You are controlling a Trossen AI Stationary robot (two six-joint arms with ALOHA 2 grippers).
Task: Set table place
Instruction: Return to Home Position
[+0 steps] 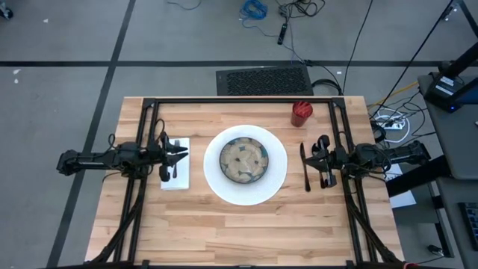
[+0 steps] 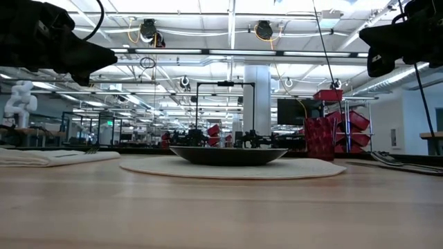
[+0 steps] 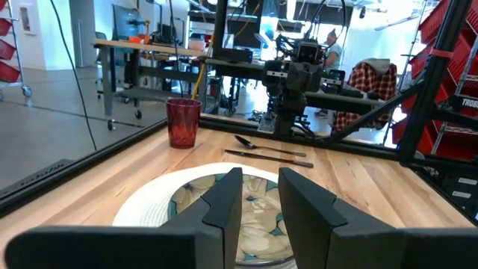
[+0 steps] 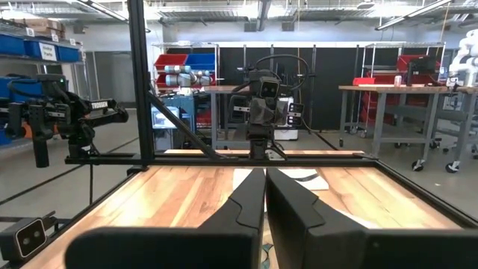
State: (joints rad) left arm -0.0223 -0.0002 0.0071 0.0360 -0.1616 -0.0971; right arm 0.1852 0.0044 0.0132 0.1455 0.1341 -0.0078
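Place setting, viewed from above and at table height.

- Table [image 1: 246,224]: light wood planks inside a black tube frame; it carries every item below.
- Plate [image 1: 280,176]: white, round, at the table's centre.
- Bowl [image 1: 244,160]: shallow, patterned inside, standing in the middle of the plate.
- Napkin [image 1: 180,180]: white, folded, lying left of the plate and just apart from its rim. A dark utensil [image 1: 175,171] rests on it, partly hidden under the arm above.
- Knife [image 3: 269,155]: dark, flat on the wood right of the plate.
- Spoon [image 3: 254,143]: dark, just beside the knife on the side away from the plate.
- Glass [image 1: 302,113]: red, upright, near the far right corner, beyond the knife and spoon.
- Left gripper [image 3: 260,183]: raised over the napkin, pointing toward the plate; fingers [image 3: 228,205] slightly parted, holding nothing.
- Right gripper [image 4: 266,183]: raised over the knife and spoon, pointing toward the plate; fingers [image 4: 250,205] drawn together to a thin slit, holding nothing.
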